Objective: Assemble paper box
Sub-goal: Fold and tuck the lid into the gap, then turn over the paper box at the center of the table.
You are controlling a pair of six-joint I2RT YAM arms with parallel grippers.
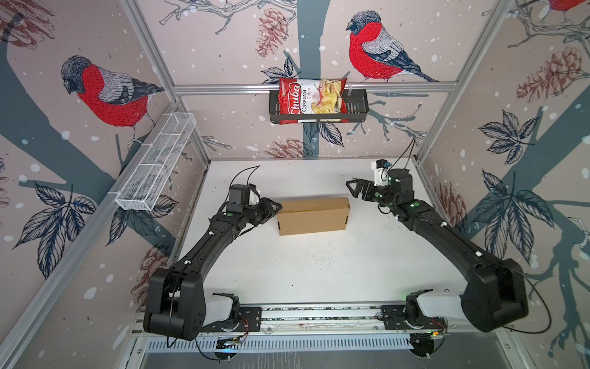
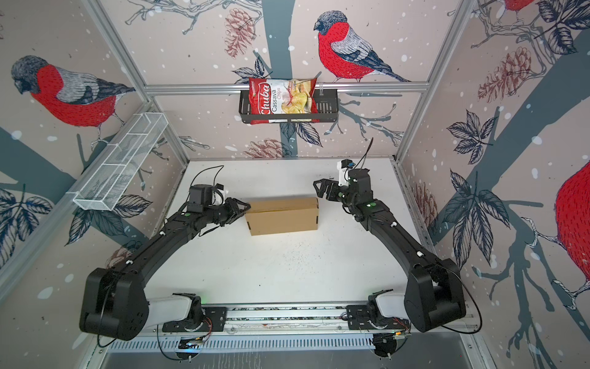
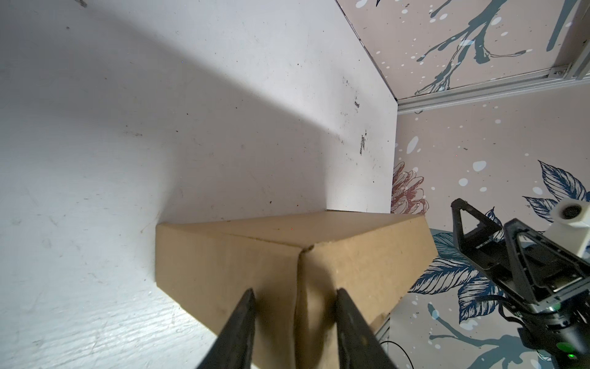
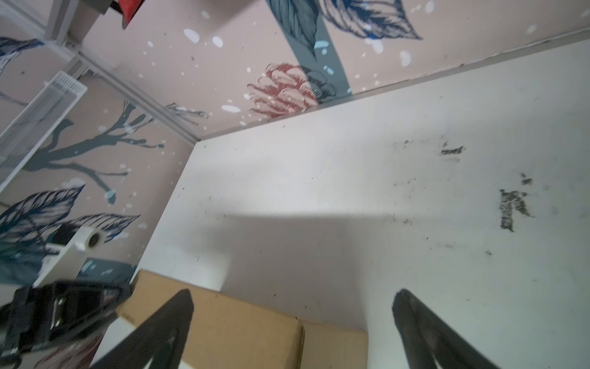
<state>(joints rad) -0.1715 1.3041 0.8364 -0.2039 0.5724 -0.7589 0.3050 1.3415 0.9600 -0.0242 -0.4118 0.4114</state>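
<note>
The paper box (image 1: 313,217) (image 2: 282,217) is a closed plain brown cardboard mailer standing on its long side in the middle of the white table (image 1: 319,265). My left gripper (image 1: 278,207) (image 2: 247,207) is at the box's far left corner. In the left wrist view the box (image 3: 351,255) has its corner edge between the partly spread fingers of that gripper (image 3: 295,292), whose tips lie close against the cardboard. My right gripper (image 1: 351,188) (image 2: 317,188) hovers wide open just beyond the far right corner, touching nothing. In the right wrist view the box (image 4: 239,326) lies below that gripper (image 4: 292,294).
A red chips bag (image 1: 311,100) sits in a black wire basket (image 1: 357,105) on the back wall rail. A white mesh shelf (image 1: 156,163) hangs on the left wall. Both arm bases stand on the front rail (image 1: 319,314).
</note>
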